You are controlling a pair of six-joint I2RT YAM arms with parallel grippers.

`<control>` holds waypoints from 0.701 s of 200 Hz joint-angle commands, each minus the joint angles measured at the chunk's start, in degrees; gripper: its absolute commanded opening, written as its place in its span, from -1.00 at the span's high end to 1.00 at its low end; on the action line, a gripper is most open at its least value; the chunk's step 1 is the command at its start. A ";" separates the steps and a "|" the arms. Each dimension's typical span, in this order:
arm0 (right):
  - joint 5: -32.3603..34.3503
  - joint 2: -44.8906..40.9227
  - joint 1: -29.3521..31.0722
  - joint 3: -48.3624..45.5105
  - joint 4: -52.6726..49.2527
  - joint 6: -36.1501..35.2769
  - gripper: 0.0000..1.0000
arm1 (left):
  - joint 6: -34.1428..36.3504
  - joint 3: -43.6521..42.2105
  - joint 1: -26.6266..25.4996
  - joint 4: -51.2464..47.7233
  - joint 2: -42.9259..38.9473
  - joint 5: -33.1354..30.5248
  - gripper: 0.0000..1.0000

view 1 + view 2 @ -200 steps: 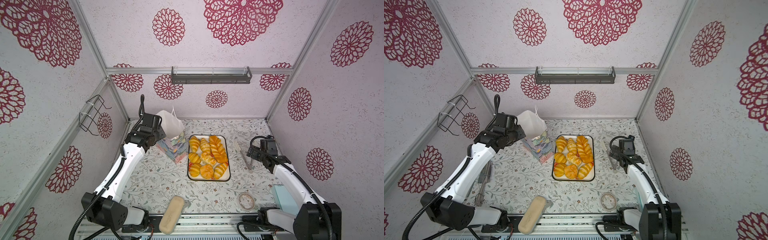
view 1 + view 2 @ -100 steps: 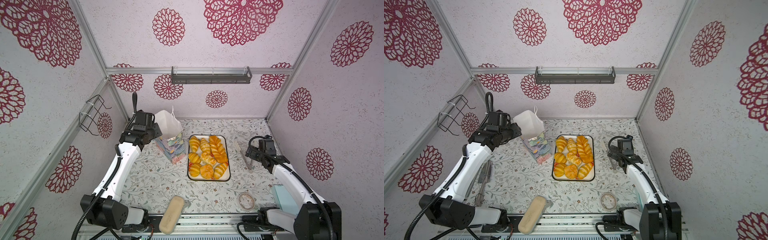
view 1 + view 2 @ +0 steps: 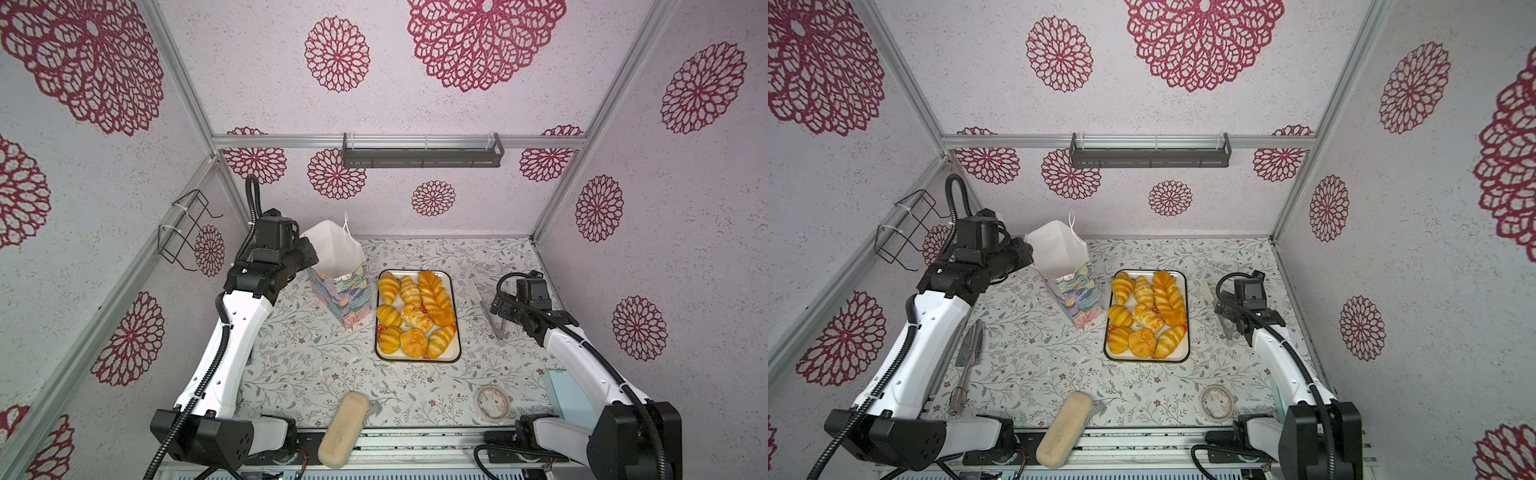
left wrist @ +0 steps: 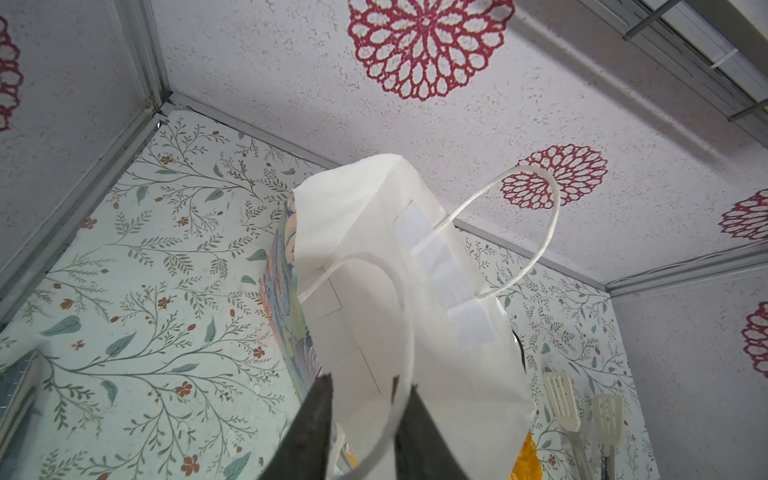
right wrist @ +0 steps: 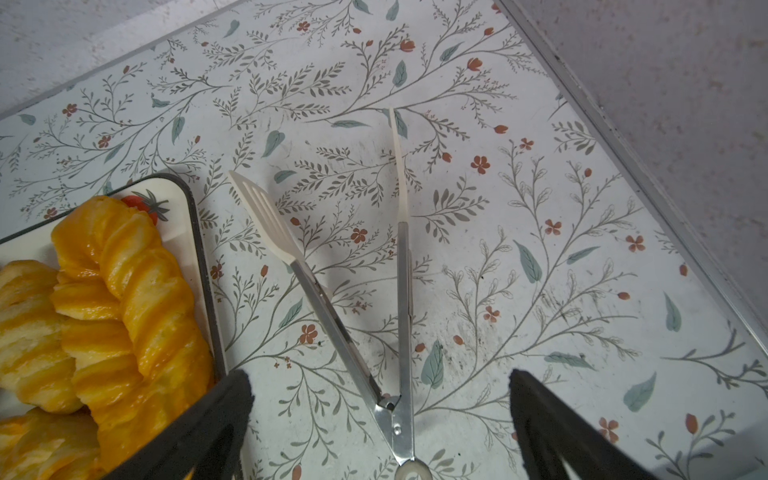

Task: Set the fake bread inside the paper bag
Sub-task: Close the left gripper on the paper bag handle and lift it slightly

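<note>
The paper bag (image 3: 338, 266) (image 3: 1065, 266) stands at the back left with its white mouth (image 4: 374, 270) open upward. My left gripper (image 3: 311, 251) (image 4: 372, 382) is at its near rim. The jaws stand a narrow gap apart, with the rim and a cord handle (image 4: 405, 324) between them, and no pinch shows. The fake bread (image 3: 415, 316) (image 3: 1148, 316) (image 5: 124, 291) fills a white tray (image 3: 417, 360) right of the bag. My right gripper (image 3: 498, 309) (image 5: 378, 376) hovers wide open over the hinge end of white-tipped tongs (image 5: 403, 291), holding nothing.
A long beige block (image 3: 344, 428) lies at the front edge. A tape roll (image 3: 492, 402) and a teal box (image 3: 561, 395) are at the front right. Metal tongs (image 3: 971, 345) lie along the left wall. A wire rack (image 3: 183, 228) and a dark shelf (image 3: 422, 151) hang on the walls.
The bag stands much as it did before. My left gripper has swung back towards the left wall and its jaws have narrowed. The right arm has not moved.
</note>
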 commanded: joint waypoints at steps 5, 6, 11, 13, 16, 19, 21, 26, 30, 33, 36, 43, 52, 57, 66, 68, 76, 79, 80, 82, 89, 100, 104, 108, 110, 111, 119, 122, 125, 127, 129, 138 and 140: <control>1.20 0.36 0.26 0.84 -0.96 0.09 -0.98 | -0.02 -0.92 2.48 0.41 -0.74 3.01 0.64; 1.17 0.37 0.26 0.85 -0.98 0.10 -0.98 | -0.01 -0.98 2.57 0.43 -0.75 3.18 0.66; 1.28 0.55 0.21 1.05 -1.04 0.12 -0.98 | -0.16 -1.39 3.33 0.64 -0.77 4.07 0.71; 1.24 0.64 0.18 1.10 -1.08 0.17 -0.98 | -0.16 -1.57 3.56 0.74 -0.77 4.41 0.73; 1.23 0.74 0.18 1.16 -1.09 0.07 -0.98 | -0.17 -1.90 3.97 0.94 -0.77 5.02 0.75; 1.27 0.81 0.15 1.24 -1.20 0.06 -0.98 | -0.14 -2.11 4.38 1.10 -0.83 5.53 0.78; 1.34 0.92 0.17 1.35 -1.20 0.04 -0.98 | -0.09 -2.23 4.66 1.19 -0.85 5.92 0.80; 1.42 1.09 0.13 1.52 -1.35 0.04 -0.98 | -0.16 -2.64 5.37 1.30 -0.94 6.73 0.85; 1.46 1.16 0.17 1.60 -1.47 0.04 -0.98 | -0.09 -2.94 5.74 1.48 -1.06 7.23 0.89; 1.50 1.25 0.13 1.66 -1.47 0.04 -0.98 | 0.10 -3.14 6.01 1.60 -1.18 7.58 0.91; 1.58 1.33 0.17 1.80 -1.52 0.04 -0.98 | 0.17 -3.42 6.27 1.76 -1.33 7.86 0.94; 1.72 1.35 0.11 1.91 -1.61 0.04 -0.98 | 0.36 -4.10 6.80 2.34 -1.76 8.59 1.00; 1.81 1.37 0.17 1.98 -1.62 0.03 -0.98 | 0.53 -5.02 7.31 3.13 -2.28 9.45 1.00; 1.84 1.40 0.09 1.99 -1.64 0.04 -0.98 | 0.62 -5.40 7.67 3.57 -2.47 10.04 1.00; 2.09 1.49 0.08 2.08 -1.63 -0.01 -0.98 | 0.78 -6.29 8.27 4.43 -2.70 11.44 1.00; 2.16 1.60 0.06 2.08 -1.62 0.03 -0.98 | 0.80 -6.44 8.40 4.66 -2.75 11.86 1.00; 2.26 1.87 -0.07 2.12 -1.79 -0.06 -0.98 | 0.86 -7.11 9.06 5.43 -2.75 13.14 1.00; 2.32 1.98 -0.11 2.12 -1.89 -0.10 -0.98 | 0.85 -7.30 9.23 5.57 -2.71 13.60 1.00; 2.34 2.01 -0.14 2.19 -1.88 -0.12 -0.98 | 0.87 -7.34 9.38 5.70 -2.70 13.79 1.00; 2.36 2.08 -0.17 2.24 -1.92 -0.13 -0.98 | 0.95 -7.50 9.47 5.77 -2.72 14.05 1.00; 2.37 2.46 -0.42 2.31 -2.01 -0.22 -0.98 | 1.20 -7.76 9.80 6.10 -2.54 14.88 1.00; 2.22 3.07 -0.91 2.46 -2.31 -0.35 -0.98 | 1.65 -7.94 10.15 6.47 -2.19 16.12 1.00; 2.11 3.36 -1.04 2.46 -2.42 -0.44 -0.98 | 1.77 -7.90 10.14 6.54 -2.05 16.38 1.00; 2.11 3.69 -1.30 2.57 -2.48 -0.55 -0.98 | 1.99 -7.82 10.22 6.57 -1.96 16.75 1.00; 2.10 3.84 -1.38 2.60 -2.49 -0.68 -0.98 | 2.13 -7.84 10.23 6.60 -1.97 16.85 1.00; 2.06 3.91 -1.39 2.61 -2.49 -0.67 -0.98 | 2.17 -7.87 10.23 6.65 -1.89 16.96 1.00; 2.09 4.68 -1.81 2.61 -2.60 -1.00 -0.98 | 2.46 -7.69 10.23 6.70 -1.75 17.31 1.00; 2.04 4.92 -1.95 2.59 -2.51 -1.03 -0.98 | 2.56 -7.64 10.29 6.75 -1.66 17.35 1.00; 1.90 5.21 -2.13 2.57 -2.45 -1.10 -0.98 | 2.66 -7.54 10.31 6.70 -1.65 17.38 1.00; 1.85 5.49 -2.23 2.60 -2.42 -1.17 -0.98 | 2.76 -7.50 10.32 6.66 -1.58 17.43 1.00; 1.77 5.65 -2.36 2.61 -2.45 -1.19 -0.98 | 2.81 -7.45 10.38 6.66 -1.57 17.44 1.00; 1.18 6.74 -2.85 2.61 -2.25 -1.52 -0.98 | 3.05 -7.13 10.56 6.51 -1.43 17.55 1.00; 0.92 6.95 -2.93 2.63 -2.13 -1.54 -0.98 | 3.08 -7.12 10.57 6.52 -1.39 17.58 1.00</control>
